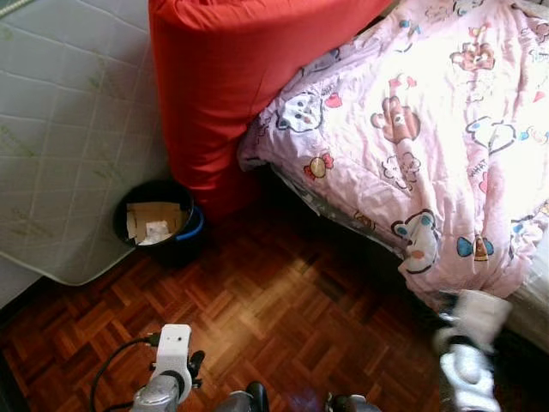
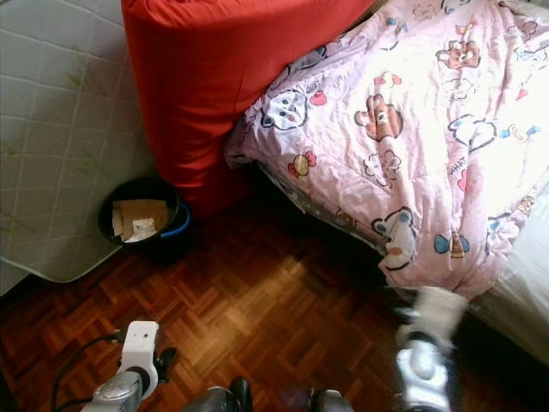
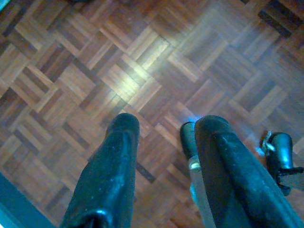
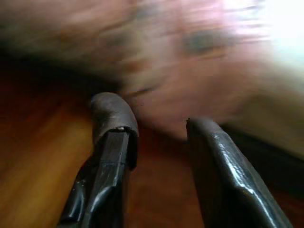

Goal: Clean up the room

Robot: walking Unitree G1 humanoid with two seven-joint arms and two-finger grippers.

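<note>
Pink cartoon blanket (image 1: pixel 429 129) is the obvious mess here: it's draped over the bed and spilling off the bed's near edge, one corner hanging down toward the parquet floor (image 1: pixel 283 300). Its long axis looks to run along the bed, from the red cushion (image 1: pixel 232 77) end out toward the far right, with the drooping corner pointing down at the floor.

The right pincer (image 4: pixel 152 123) is up close to that hanging corner, fingers apart with nothing between them, and its wrist view is badly smeared, so contact is impossible to call. The left pincer (image 3: pixel 161 137) hangs over bare floor, fingers also apart and empty.

What could go wrong, I reckon: grabbing just the loose corner and pulling would drag the whole blanket off the bed. Also the black bin (image 1: pixel 159 223) with cardboard in it sits just beside the cushion's base, easy to knock when turning.
</note>
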